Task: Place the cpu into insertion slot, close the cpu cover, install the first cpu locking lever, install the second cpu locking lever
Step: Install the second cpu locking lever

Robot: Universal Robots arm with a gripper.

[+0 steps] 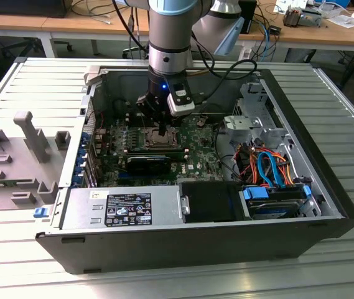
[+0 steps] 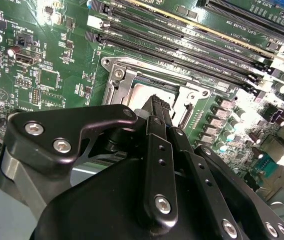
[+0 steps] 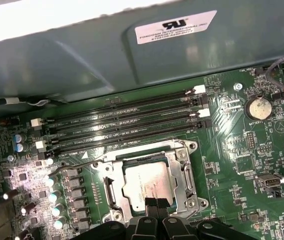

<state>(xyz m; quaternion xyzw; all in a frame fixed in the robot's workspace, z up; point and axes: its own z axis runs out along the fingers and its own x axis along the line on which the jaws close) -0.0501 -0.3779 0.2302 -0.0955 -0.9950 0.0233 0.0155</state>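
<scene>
Hovering right over the socket area, the gripper (image 3: 150,206) has its two black fingertips (image 3: 146,204) pressed together, so it's closed, and as far as I can tell nothing is pinched between them. The tips sit at the near edge of the cpu (image 3: 146,184), touching it or just above it; I can't tell which.

The cpu itself is already lying flat in the insertion slot (image 3: 149,182), dull silver top up, squarely seated by the look of it. The cpu cover (image 3: 186,177) looks to be down around the chip, a silvery frame with the chip showing through its cut-out middle. So the chip lies directly under and just ahead of the fingers, not off to a side.

In the second wrist view the same fingers (image 2: 154,107) point down at the chip (image 2: 142,92) from behind, with the frame (image 2: 119,75) around it.

A thin wire lever (image 3: 77,165) runs along one side of the socket toward the capacitors; whether it's latched I can't say.

Out from there: long black memory slots (image 3: 127,127) run parallel to the socket's far edge, all on the green board (image 3: 241,165), inside the open computer case (image 1: 164,240).
</scene>
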